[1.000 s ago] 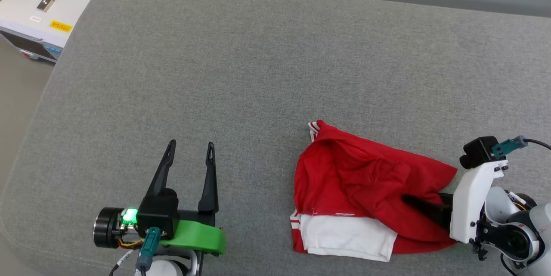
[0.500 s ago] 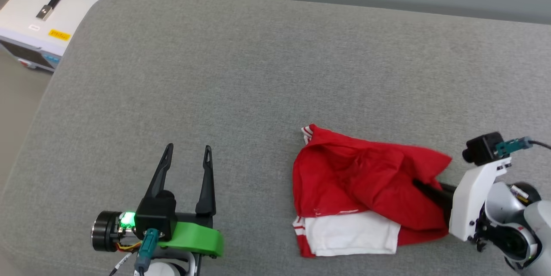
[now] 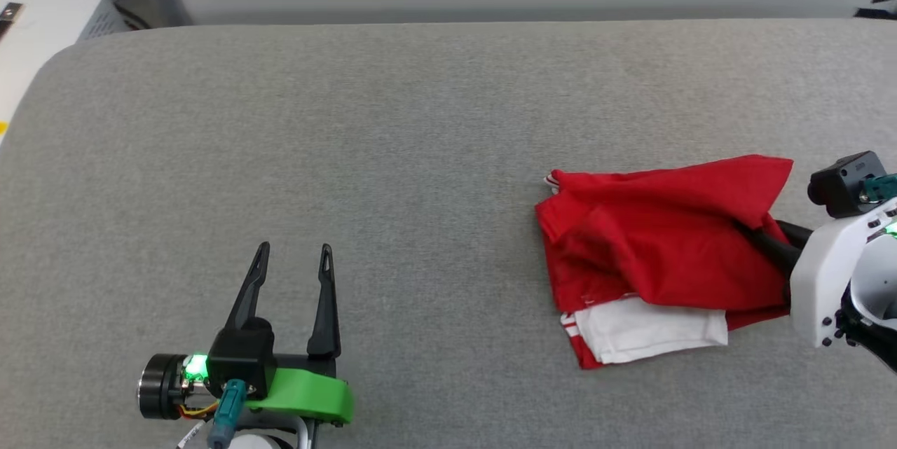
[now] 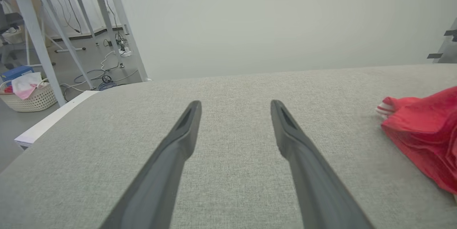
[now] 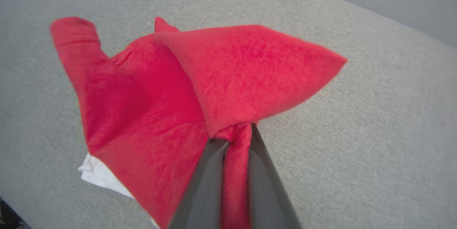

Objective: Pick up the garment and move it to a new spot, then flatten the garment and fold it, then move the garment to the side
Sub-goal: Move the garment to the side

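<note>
The right tool (image 5: 237, 132) pinches the right edge of the crumpled red-and-white jersey T-shirt (image 3: 652, 246) for carrying; the left tool (image 3: 293, 248) rests spread, empty.

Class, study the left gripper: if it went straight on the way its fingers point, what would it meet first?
Likely the pale grey panel beyond the cushion: the line of the left gripper crosses bare fabric toward the far edge. The garment lies off to its right.

garment (image 3: 659, 246) on right of cushion (image 3: 420, 155), left gripper (image 3: 294, 247) well apart
</note>
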### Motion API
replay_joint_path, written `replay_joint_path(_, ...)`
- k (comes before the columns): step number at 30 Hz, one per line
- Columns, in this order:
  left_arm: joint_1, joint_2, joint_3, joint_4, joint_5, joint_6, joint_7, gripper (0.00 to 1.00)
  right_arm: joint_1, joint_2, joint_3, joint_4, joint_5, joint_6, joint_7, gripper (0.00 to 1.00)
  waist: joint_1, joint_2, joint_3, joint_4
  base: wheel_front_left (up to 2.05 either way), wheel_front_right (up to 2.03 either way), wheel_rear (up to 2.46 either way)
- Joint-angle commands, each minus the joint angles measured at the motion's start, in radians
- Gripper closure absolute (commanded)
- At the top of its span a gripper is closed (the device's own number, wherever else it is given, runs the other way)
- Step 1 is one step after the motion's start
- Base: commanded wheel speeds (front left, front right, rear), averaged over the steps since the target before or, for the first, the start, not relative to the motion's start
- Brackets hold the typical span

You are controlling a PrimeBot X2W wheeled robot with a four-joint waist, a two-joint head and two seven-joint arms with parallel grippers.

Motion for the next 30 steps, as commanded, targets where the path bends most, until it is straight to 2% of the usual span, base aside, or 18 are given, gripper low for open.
replay_joint_path(1,-0.004,0.005,0.004,-0.003,0.008,-0.005,-0.006,0.0,-0.019,-0.012,0.001,-0.005,-0.006,-0.001,-0.008,1.0,-0.0001,0.0,0.005,-0.085,0.0,0.0,0.0)
replay_joint_path(7,-0.023,0.02,0.016,-0.013,0.015,-0.011,-0.006,0.0,-0.044,-0.049,-0.023,0.008,-0.017,-0.001,-0.029,1.0,-0.0001,0.0,0.034,-0.154,0.0,0.0,0.0)
replay_joint_path(12,-0.054,0.032,0.015,-0.034,0.026,-0.015,-0.006,0.0,-0.078,-0.091,-0.07,0.055,-0.022,-0.001,-0.054,1.0,-0.0001,0.0,0.093,-0.175,0.0,0.0,0.0)
replay_joint_path(22,-0.165,0.064,0.002,-0.085,0.046,-0.022,-0.006,0.0,-0.206,-0.222,-0.161,0.22,-0.06,-0.001,-0.064,1.0,-0.0001,0.0,0.282,-0.151,0.0,0.0,0.0)
replay_joint_path(30,-0.232,0.073,-0.02,-0.103,0.05,-0.018,-0.006,0.0,-0.285,-0.255,-0.216,0.39,-0.112,-0.001,-0.081,1.0,-0.0001,0.0,0.372,-0.12,0.0,0.0,0.0)
